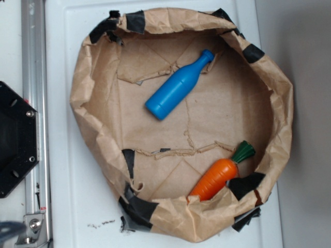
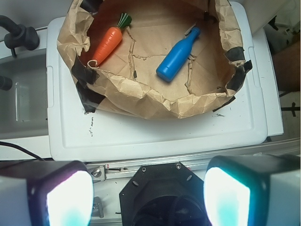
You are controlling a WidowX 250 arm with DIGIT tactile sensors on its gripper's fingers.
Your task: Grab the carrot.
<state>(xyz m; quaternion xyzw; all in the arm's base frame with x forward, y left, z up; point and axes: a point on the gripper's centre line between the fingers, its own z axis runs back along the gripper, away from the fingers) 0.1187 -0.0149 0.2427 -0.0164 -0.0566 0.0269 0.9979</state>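
The orange carrot [image 1: 218, 177] with its dark green stem cap lies inside a crumpled brown paper basket [image 1: 88, 93], against the lower right wall. In the wrist view the carrot [image 2: 107, 44] is at the upper left, far from my gripper [image 2: 147, 195]. The gripper is open and empty, its two fingers [image 2: 66, 197] wide apart at the bottom edge, hovering above the black robot base [image 2: 162, 193]. The gripper does not show in the exterior view.
A blue plastic bottle [image 1: 178, 86] lies in the basket's upper middle, also in the wrist view [image 2: 178, 55]. The basket sits on a white lid [image 2: 155, 134]. A metal rail [image 1: 33, 77] and the black base [image 1: 15, 139] are left of it.
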